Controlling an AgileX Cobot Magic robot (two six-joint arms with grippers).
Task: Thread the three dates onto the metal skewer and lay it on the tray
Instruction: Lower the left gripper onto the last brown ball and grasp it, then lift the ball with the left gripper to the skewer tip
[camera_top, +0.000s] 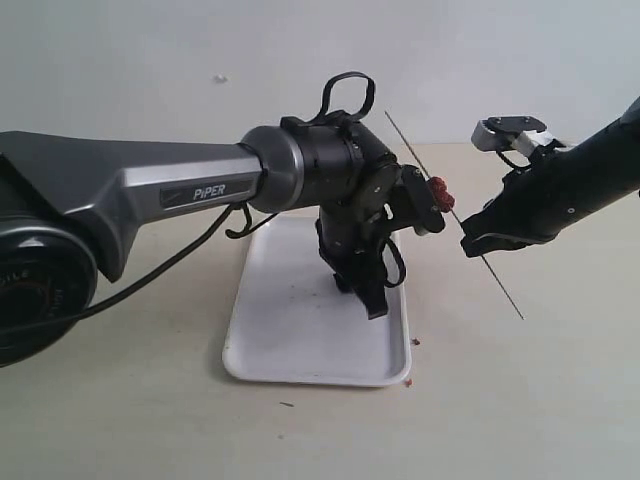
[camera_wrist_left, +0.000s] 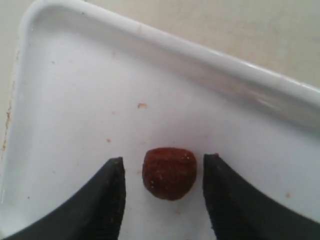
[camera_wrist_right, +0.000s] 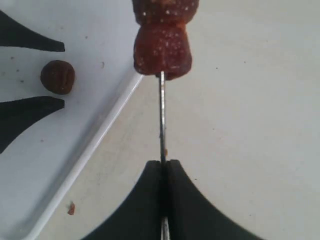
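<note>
The white tray (camera_top: 300, 330) lies on the table, seen also in the left wrist view (camera_wrist_left: 75, 90). One loose date (camera_wrist_left: 168, 172) rests on the tray, and my left gripper (camera_wrist_left: 162, 167) stands open around it, a finger on each side with gaps. In the right wrist view this date (camera_wrist_right: 57, 76) shows between the left fingers. My right gripper (camera_wrist_right: 163, 164) is shut on the metal skewer (camera_wrist_right: 161, 115), held above the table beside the tray. Two dates (camera_wrist_right: 162, 47) sit threaded on the skewer, visible in the exterior view as a red lump (camera_top: 441, 193) on the slanted skewer (camera_top: 500, 285).
The left arm's large body (camera_top: 150, 190) fills the left of the exterior view and hides the tray's far end. Small date crumbs (camera_top: 415, 342) lie by the tray's right edge. A beige table (camera_top: 520, 400) surrounds the tray.
</note>
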